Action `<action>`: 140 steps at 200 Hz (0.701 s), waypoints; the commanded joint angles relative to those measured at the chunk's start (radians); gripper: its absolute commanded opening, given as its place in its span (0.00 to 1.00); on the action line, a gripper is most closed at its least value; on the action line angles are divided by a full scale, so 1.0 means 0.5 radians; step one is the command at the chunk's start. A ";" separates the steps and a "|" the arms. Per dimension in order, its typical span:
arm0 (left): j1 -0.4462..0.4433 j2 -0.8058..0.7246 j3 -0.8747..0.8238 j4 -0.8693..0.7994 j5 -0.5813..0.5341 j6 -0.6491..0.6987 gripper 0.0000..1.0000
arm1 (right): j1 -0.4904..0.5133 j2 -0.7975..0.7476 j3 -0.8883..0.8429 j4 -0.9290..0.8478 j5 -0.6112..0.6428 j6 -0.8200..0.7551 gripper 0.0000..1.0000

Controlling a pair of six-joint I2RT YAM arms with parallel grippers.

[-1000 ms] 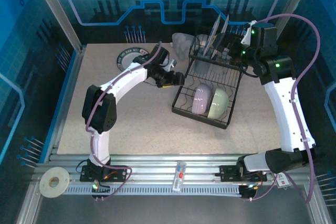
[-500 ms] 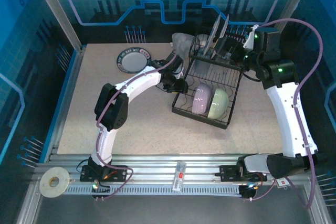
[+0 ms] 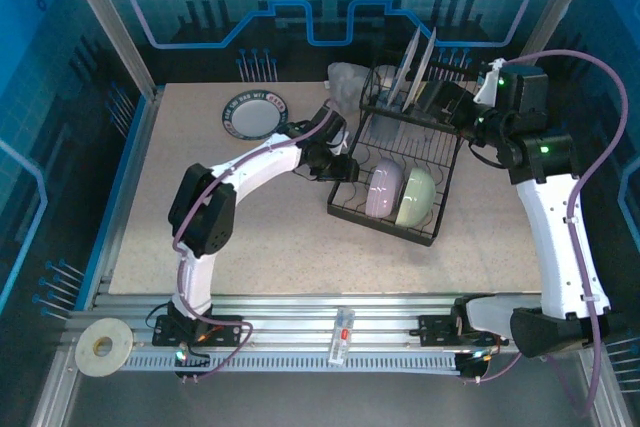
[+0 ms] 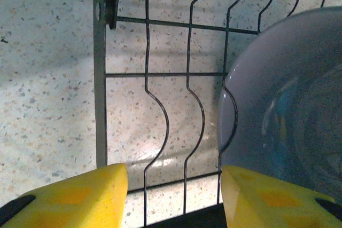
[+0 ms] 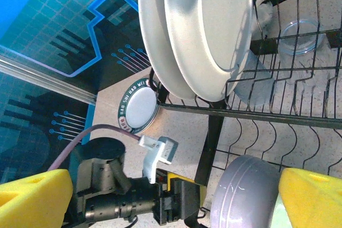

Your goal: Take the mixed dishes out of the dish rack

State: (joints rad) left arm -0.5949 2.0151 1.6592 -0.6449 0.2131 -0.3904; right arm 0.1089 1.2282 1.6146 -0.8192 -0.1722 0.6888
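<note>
A black wire dish rack (image 3: 440, 162) is sitting on the far right part of a speckled table (image 3: 270, 237). In its near basket, a lavender bowl (image 3: 383, 189) and a pale green bowl (image 3: 417, 195) are standing on edge, side by side and touching, with the lavender one on the left. On the far tier, two white-faced plates (image 3: 412, 69) are leaning upright in the curved slots, close together. Clear plastic cups (image 3: 345, 82) are sitting at the rack's far left corner. A third, green-rimmed plate (image 3: 253, 114) is lying flat on the table, well to the left of the rack.

The left gripper (image 3: 338, 165) is reaching down at the basket's left edge. In its wrist view, its yellow fingers (image 4: 75, 196) are standing partly apart with only thin rack wire beyond the gap, clasping nothing; the lavender bowl's rim (image 4: 230, 110) is sitting just above the right-hand finger.

The right gripper (image 3: 448, 102) is hovering at the right side of the far tier. Its fingers (image 5: 310, 198) are spreading wide and holding nothing, and they are facing the upright plates.
</note>
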 commanded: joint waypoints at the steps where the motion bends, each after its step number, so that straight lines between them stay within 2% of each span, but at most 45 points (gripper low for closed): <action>1: -0.011 -0.157 -0.058 0.065 -0.072 0.006 0.50 | -0.037 -0.048 -0.044 0.048 -0.061 0.012 1.00; 37: -0.016 -0.171 -0.071 0.056 -0.232 0.044 0.50 | -0.048 -0.056 -0.076 0.079 -0.073 0.009 1.00; 77: -0.022 0.012 0.082 -0.049 -0.329 0.083 0.49 | -0.058 -0.039 -0.068 0.126 -0.079 0.012 1.00; 140: -0.028 0.274 0.349 -0.161 -0.428 0.070 0.43 | -0.081 -0.010 -0.032 0.141 -0.126 0.006 1.00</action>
State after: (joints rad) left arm -0.5999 2.1048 1.7638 -0.6727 0.0296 -0.3660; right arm 0.0902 1.2217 1.5826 -0.7738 -0.2081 0.6888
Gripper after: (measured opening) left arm 0.437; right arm 0.999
